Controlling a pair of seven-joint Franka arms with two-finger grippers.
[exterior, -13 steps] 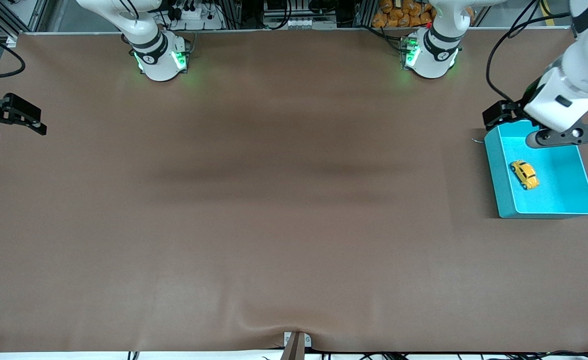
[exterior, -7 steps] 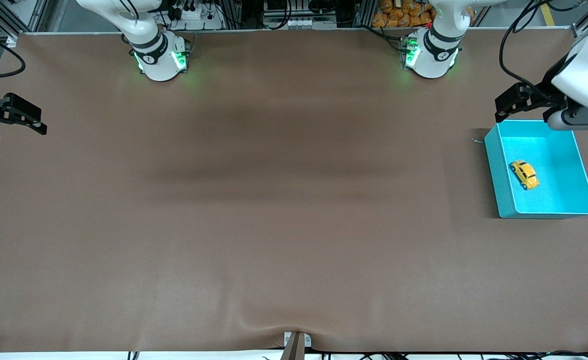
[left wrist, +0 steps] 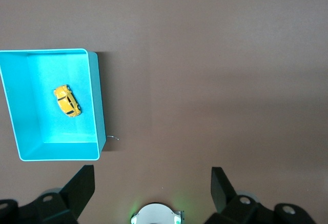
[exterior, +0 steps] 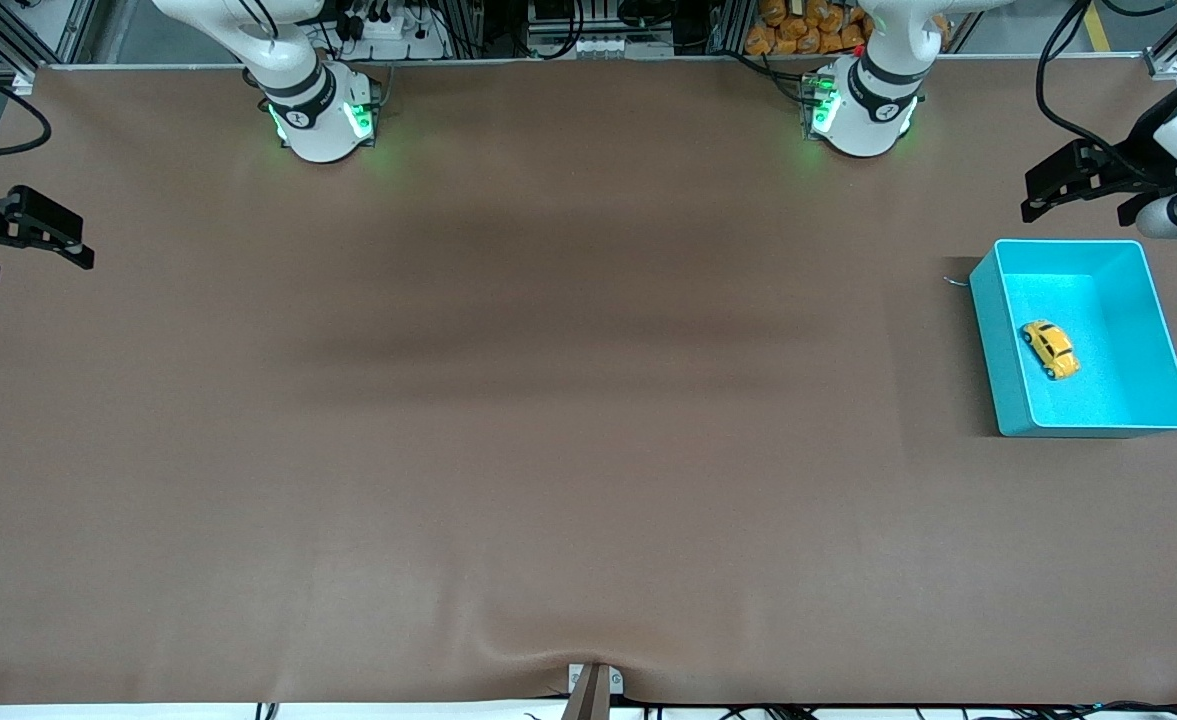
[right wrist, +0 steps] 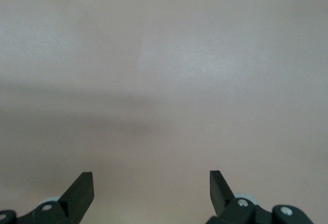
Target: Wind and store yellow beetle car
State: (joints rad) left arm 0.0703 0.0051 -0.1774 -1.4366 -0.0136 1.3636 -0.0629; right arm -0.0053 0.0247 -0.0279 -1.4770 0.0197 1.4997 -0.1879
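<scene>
You see the yellow beetle car (exterior: 1050, 349) already lying in the turquoise bin (exterior: 1008, 370), below the wide-open, empty left gripper (exterior: 1083, 188). Right gripper (exterior: 23, 240) waits, open and empty, well apart. Storing looks done.

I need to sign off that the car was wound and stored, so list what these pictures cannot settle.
- Yellow beetle car in the turquoise bin: its underside and any winding part are too small to see in the front and left wrist views.
- Left gripper, open: the arm is cut off by the front view's edge.
- Right gripper, open: its arm is cut off likewise.
- Right wrist view: only bare table.
</scene>
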